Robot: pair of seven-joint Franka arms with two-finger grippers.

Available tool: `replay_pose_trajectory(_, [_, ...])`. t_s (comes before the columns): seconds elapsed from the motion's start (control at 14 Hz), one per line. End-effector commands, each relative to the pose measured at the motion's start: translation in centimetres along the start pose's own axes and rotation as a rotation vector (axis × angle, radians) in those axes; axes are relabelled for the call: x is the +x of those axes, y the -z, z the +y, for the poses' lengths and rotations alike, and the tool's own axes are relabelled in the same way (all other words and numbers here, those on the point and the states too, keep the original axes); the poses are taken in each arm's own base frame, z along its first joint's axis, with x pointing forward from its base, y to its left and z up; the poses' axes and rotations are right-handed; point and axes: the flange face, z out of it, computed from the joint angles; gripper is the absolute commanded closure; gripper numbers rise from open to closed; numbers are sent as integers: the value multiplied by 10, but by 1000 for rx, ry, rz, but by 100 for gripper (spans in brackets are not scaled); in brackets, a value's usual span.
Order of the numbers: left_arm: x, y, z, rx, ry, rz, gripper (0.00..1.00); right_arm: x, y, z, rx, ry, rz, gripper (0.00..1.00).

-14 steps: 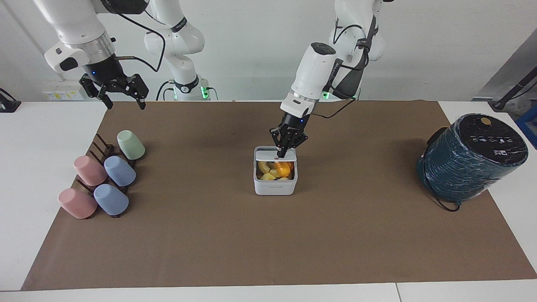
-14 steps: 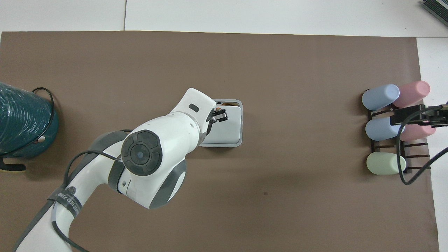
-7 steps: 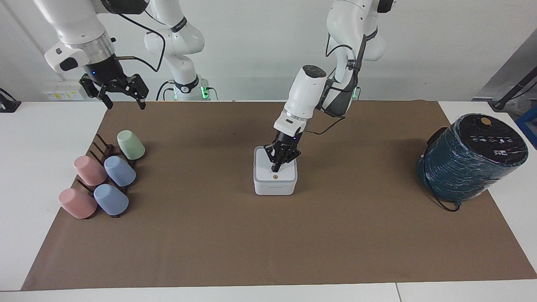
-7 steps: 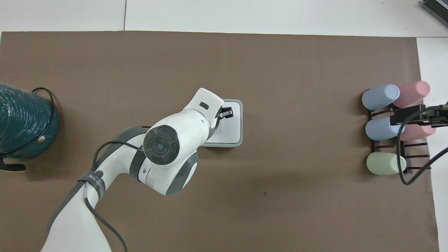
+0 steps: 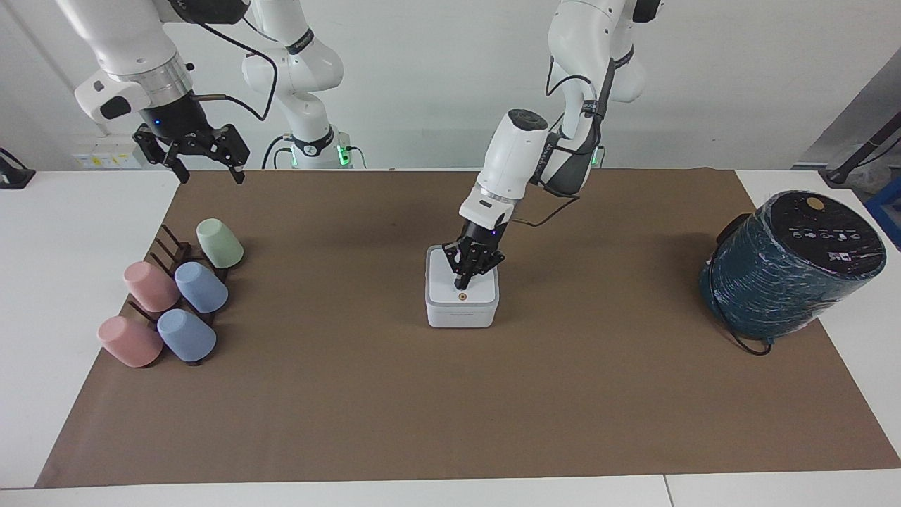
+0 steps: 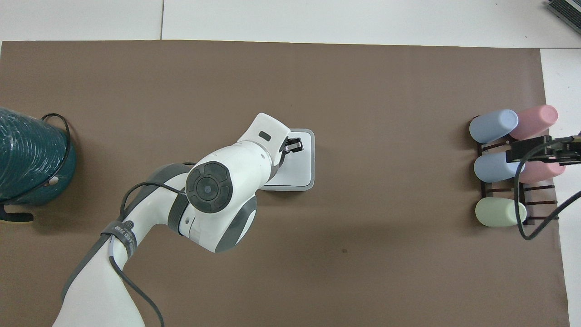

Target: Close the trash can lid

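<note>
Pressing down: your left gripper (image 5: 462, 284) stands with its tips on the lid (image 5: 461, 289), fingers drawn narrow, holding nothing.
Lid: flat on the trash can (image 5: 461, 313), orange dot just below the tips in the facing view; it looks seated, though you can't confirm a latch from here.
Trash can: centre of the frame, on the brown mat (image 5: 450, 408).
Direction: the lid lies straight beneath you, so lift clear upward.
Right gripper (image 5: 205, 156): waits spread wide, upper left of the facing view, above the cup rack (image 5: 172, 253).
</note>
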Motion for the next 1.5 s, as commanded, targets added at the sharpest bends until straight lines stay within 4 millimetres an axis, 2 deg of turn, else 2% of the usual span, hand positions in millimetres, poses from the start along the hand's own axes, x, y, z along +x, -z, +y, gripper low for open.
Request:
replay_pose_trajectory(0.0, [12,-6,7,0,17,-11,88,-7,1,1,17,16,10,0])
replay_pose_trajectory(0.5, [15,-1,10,9,17,-24,88,-7,1,1,17,17,10,0])
replay_pose_trajectory(0.71, [21,13,17,38,15,-62,88,-7,1,1,17,17,10,0])
replay_pose_trajectory(0.86, [42,40,25,78,19,-106,88,-7,1,1,17,17,10,0])
replay_pose_trajectory(1.0, [80,79,12,143,37,-154,88,-7,1,1,16,17,10,0])
replay_pose_trajectory(1.14, [107,116,-3,182,4,-197,88,-7,1,1,17,17,10,0])
replay_pose_trajectory(1.43, [157,211,-90,213,-80,-231,85,-7,1,1,17,17,10,0])
